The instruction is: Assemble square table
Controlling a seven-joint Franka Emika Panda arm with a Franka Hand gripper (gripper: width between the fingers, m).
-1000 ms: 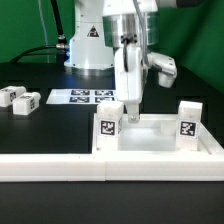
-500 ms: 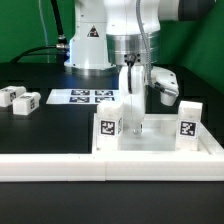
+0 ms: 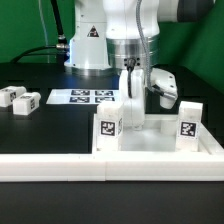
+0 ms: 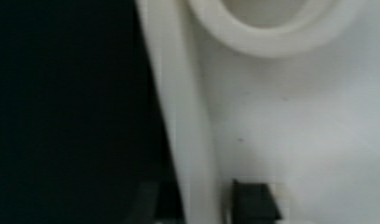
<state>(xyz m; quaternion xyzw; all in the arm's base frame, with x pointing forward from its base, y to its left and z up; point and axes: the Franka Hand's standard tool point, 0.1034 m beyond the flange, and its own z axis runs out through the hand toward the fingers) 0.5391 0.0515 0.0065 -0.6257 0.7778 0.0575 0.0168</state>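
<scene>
White square top (image 3: 160, 152); white legs (image 3: 110, 122), black-white square tags; black table (image 3: 45, 130); white marker board (image 3: 85, 97), black-patterned tags.

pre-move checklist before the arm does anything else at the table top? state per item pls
1. Gripper down at the table top: ok.
2. Fingers on either side of the top's rim: ok, per the wrist view.
3. Grip actually closed on the rim: cannot tell.
4. Two upright legs fully seated at the top's corners: cannot tell.
5. Loose legs out of the arm's way, at the exterior view's left: ok.
6. Top flush against the fence: cannot tell.
</scene>
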